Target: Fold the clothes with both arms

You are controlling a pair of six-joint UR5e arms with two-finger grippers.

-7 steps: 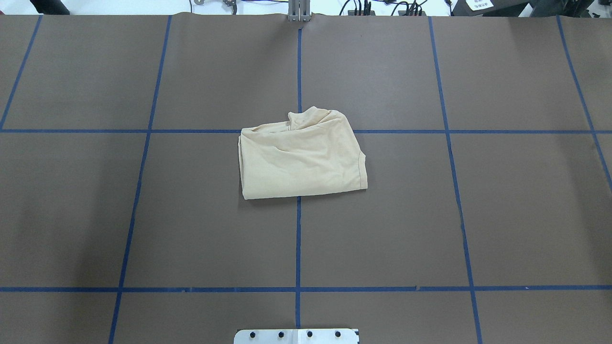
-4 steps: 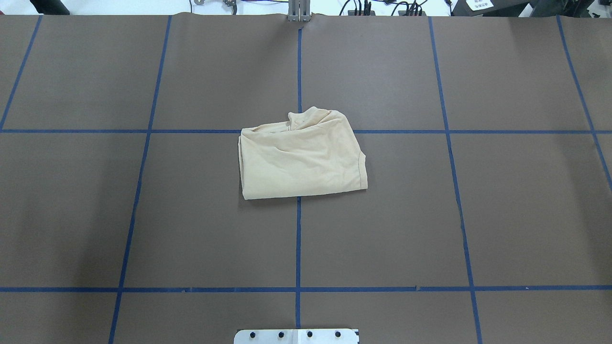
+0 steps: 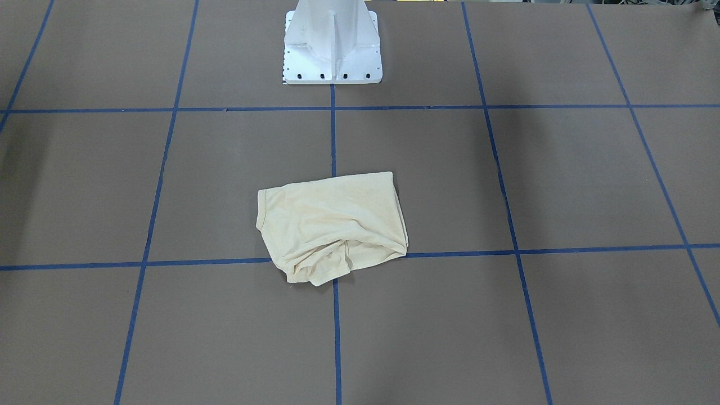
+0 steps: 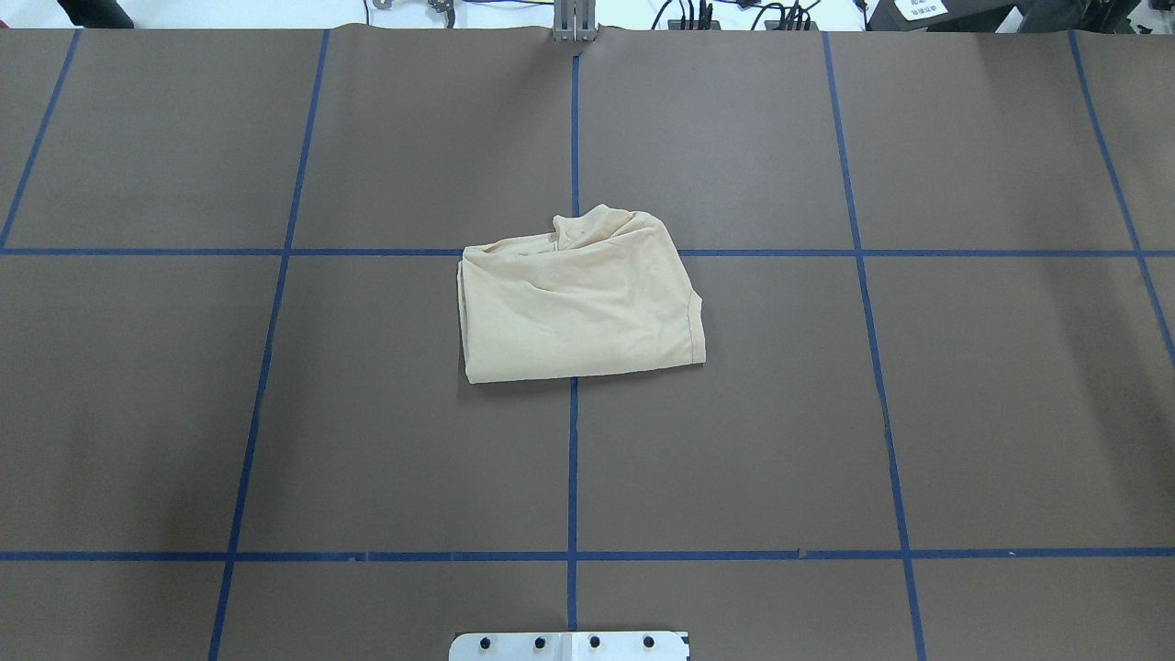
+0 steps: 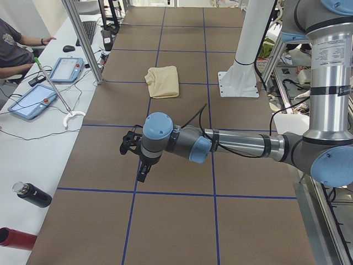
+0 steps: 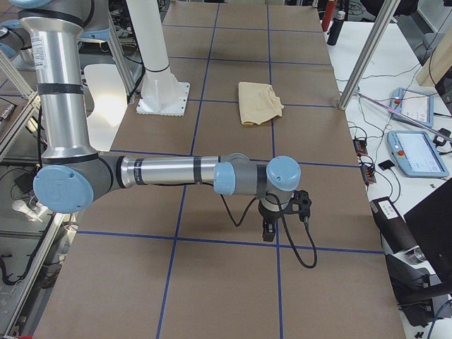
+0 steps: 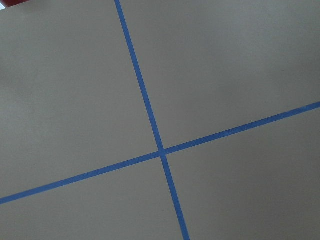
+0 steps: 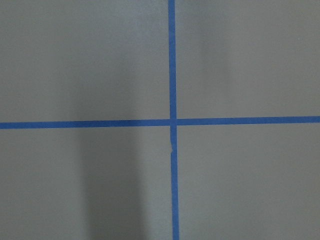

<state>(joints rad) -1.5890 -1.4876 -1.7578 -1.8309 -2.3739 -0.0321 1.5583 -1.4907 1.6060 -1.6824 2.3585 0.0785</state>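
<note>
The cream-yellow shirt (image 4: 578, 308) lies folded into a compact bundle at the middle of the brown table, its print hidden; it also shows in the front view (image 3: 332, 225). Both arms are outside the overhead and front views. In the left side view my left gripper (image 5: 142, 172) points down over the table's left end, far from the shirt (image 5: 164, 81). In the right side view my right gripper (image 6: 268, 230) hangs over the right end, far from the shirt (image 6: 258, 102). I cannot tell whether either is open or shut. Both wrist views show only bare table and blue tape, save for a bit of something red at the top left corner of the left one.
The white pedestal (image 3: 332, 50) stands at the robot's side of the table. Blue tape lines (image 4: 573, 459) grid the brown surface. Tablets (image 5: 33, 99), bottles (image 5: 33, 195) and cables lie on the white bench beyond the far edge, where an operator (image 5: 14, 44) sits.
</note>
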